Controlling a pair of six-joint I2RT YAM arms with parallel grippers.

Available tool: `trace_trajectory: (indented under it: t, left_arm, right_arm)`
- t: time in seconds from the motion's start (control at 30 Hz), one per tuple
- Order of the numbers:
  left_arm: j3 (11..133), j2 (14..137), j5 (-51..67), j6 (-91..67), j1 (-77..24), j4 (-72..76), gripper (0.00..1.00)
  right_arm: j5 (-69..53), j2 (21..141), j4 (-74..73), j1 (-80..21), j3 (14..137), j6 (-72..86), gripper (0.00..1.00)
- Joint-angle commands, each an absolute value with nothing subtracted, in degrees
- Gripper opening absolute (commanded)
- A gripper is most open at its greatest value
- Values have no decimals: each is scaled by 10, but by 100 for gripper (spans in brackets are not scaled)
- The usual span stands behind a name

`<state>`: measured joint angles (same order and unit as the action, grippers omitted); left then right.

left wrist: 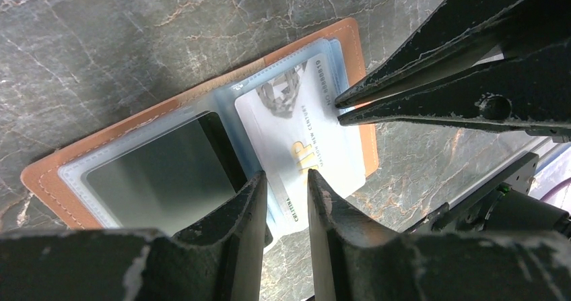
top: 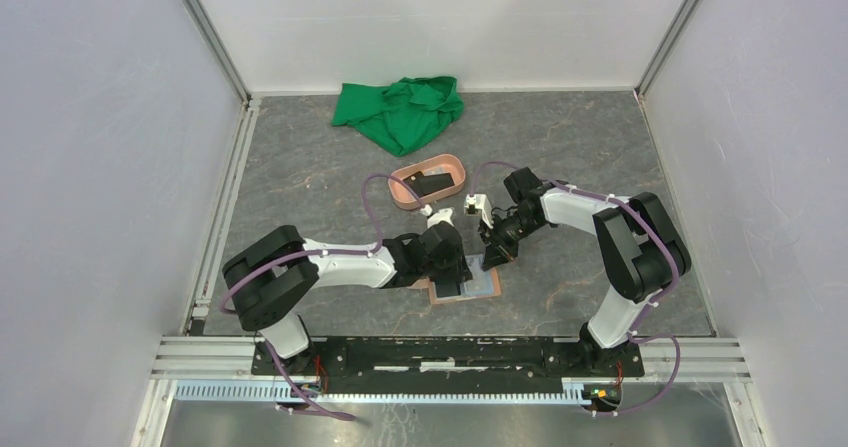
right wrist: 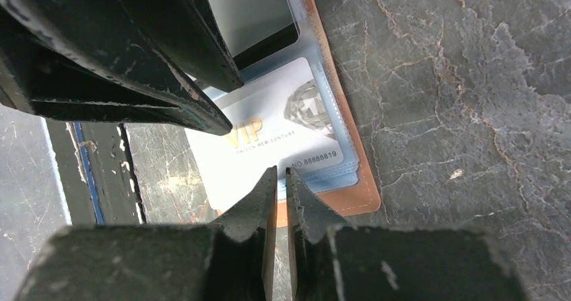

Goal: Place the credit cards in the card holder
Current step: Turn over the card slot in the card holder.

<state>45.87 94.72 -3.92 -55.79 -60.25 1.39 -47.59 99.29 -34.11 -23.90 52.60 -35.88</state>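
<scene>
The left claw (left wrist: 286, 193) hangs over the wallet (left wrist: 60, 173), which lies open and flat on the table, near the arm bases. Its jaws are part spread, over the near end of the pale card (left wrist: 316, 146), whose face shows in the gap. It is not pinching the card, as far as the wrist view tells. A dark card (left wrist: 161, 173) fills the wallet's left clear pocket. The pale card lies partway in the right one, one end sticking out past the wallet's edge toward the left claw. The right claw (left wrist: 339, 109) has its jaws pressed almost together, tips at the card's far side; whether they nip the sleeve I cannot tell.

A push could skid the whole wallet rather than seat the card, since nothing plainly pins it. The card's corner could also catch the sleeve's lip and buckle it. The claws are close enough to knock together.

From above, the left claw covers the wallet's middle, the right claw its back right part. How deep the card sits is hard to read through clear plastic. The far tray (top: 395, 192) holds something dark (top: 432, 181) — one card or several, too small to tell.
</scene>
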Motion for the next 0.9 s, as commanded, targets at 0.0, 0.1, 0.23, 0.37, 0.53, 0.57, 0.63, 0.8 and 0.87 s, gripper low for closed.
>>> trace_trajectory:
  t: [0.0,0.1,0.23,0.37,0.53,0.57,0.63,0.8,0.87]
  left_arm:
    - [481,952,-31,-539,-608,51,35]
    - [472,943,-38,-541,-609,58,35]
    - [443,921,-39,-542,-609,97,36]
    - [403,880,-53,-525,-609,143,37]
    - [328,779,-99,-478,-609,205,40]
    - [307,745,-107,-464,-609,218,40]
    - [267,691,-125,-432,-609,261,46]
    - [164,583,-166,-407,-602,366,99]
    - [150,550,-156,-403,-598,356,100]
  right_arm:
    - [-502,974,-343,-242,543,-379,15]
    - [-500,959,-349,-237,544,-391,19]
    - [-500,929,-351,-220,541,-403,23]
    - [-500,878,-346,-196,529,-414,24]
    - [-498,785,-307,-167,500,-422,29]
    - [-508,764,-293,-154,492,-416,32]
    - [-546,735,-266,-131,470,-392,43]
    - [-619,702,-294,-129,427,-382,68]
    - [-636,682,-255,-128,388,-333,73]
